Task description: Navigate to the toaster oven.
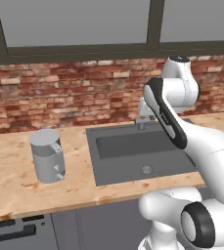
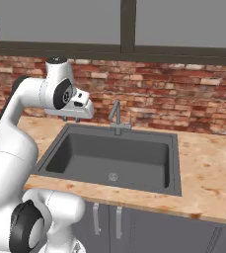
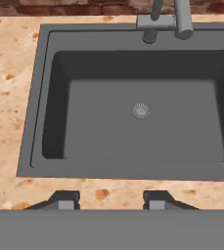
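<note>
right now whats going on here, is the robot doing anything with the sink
Nothing is being handled. The robot is parked facing the dark sink set in a wooden counter, with its arm folded and the gripper hanging open and empty above the sink's near edge. A faucet stands at the back of the basin and a grey kettle sits on the counter to the left. No toaster oven is in sight from here.

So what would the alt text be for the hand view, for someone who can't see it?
Looking down into a dark grey sink set in a speckled wooden counter, with a round drain in its floor and a grey faucet at the far rim. The open gripper hangs over the near counter edge.
</note>
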